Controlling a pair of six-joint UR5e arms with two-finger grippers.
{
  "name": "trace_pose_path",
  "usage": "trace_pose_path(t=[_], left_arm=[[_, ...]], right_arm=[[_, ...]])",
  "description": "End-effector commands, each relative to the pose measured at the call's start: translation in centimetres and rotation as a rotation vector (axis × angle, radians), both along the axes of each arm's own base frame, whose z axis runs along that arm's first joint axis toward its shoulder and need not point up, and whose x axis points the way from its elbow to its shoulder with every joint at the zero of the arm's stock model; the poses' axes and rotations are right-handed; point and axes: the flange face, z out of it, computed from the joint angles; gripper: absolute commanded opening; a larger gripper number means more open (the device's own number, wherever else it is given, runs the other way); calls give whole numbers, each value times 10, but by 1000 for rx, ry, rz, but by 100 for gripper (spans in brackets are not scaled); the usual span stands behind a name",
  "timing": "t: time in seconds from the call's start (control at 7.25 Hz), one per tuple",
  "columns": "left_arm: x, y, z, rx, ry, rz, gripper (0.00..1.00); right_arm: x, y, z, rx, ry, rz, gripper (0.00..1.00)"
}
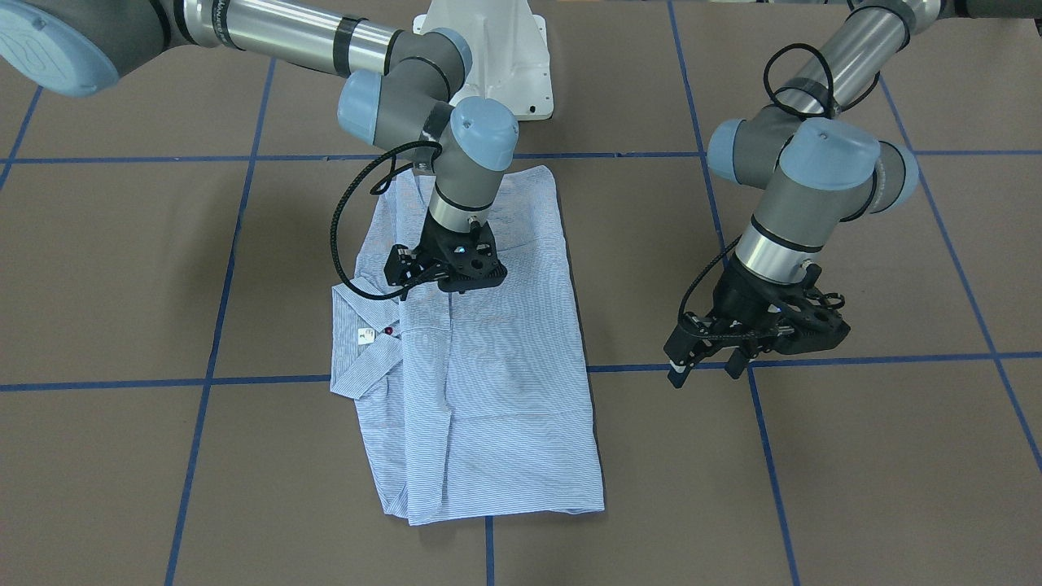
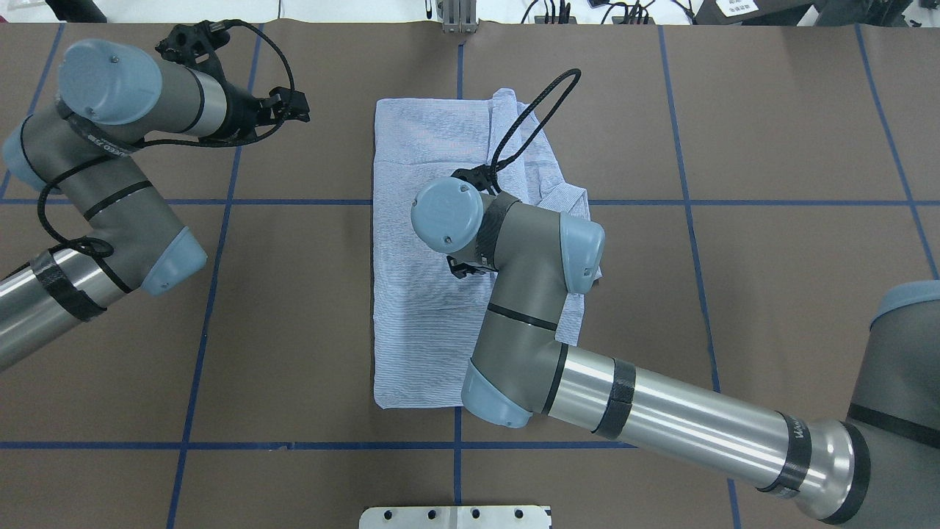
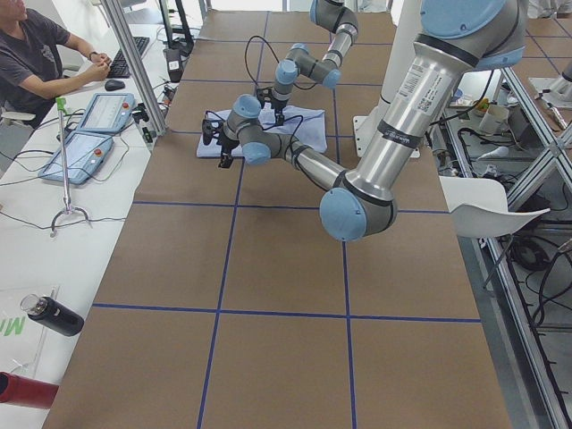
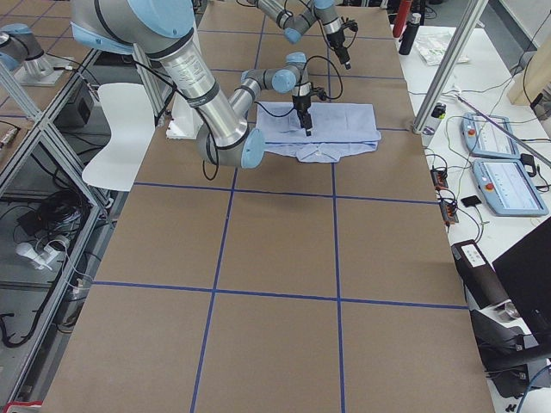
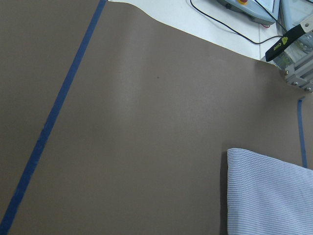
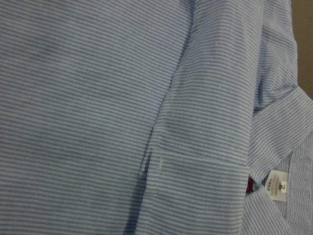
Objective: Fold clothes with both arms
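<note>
The light blue striped shirt (image 1: 488,391) lies folded into a long rectangle on the brown table, also in the overhead view (image 2: 418,147). Its collar (image 1: 358,358), neck label (image 1: 365,335) and a red button (image 1: 388,331) face up at one side. My right gripper (image 1: 453,289) points straight down onto the shirt near the collar; its fingers are hidden under its body. The right wrist view shows only cloth (image 6: 98,98), the label (image 6: 276,185) and the button (image 6: 250,185). My left gripper (image 1: 705,370) is open and empty above bare table beside the shirt, also seen from overhead (image 2: 297,110).
Blue tape lines (image 1: 814,360) cross the brown table. The white pedestal base (image 1: 496,49) stands behind the shirt. An operator (image 3: 36,54) sits at a side desk with control tablets (image 3: 89,134). The left wrist view shows a shirt corner (image 5: 264,196).
</note>
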Motion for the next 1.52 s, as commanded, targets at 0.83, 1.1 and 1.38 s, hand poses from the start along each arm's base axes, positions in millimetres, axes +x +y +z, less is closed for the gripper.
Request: trace_pose_path(t=[0.83, 1.1, 1.38], left_arm=[[1, -1, -11, 9, 8, 2, 100], [3, -1, -13, 10, 9, 3, 100], [5, 0, -14, 11, 10, 6, 100]], right_arm=[[32, -37, 40, -5, 60, -35, 100], [72, -49, 61, -6, 51, -59, 100], [102, -60, 75, 6, 61, -62, 100]])
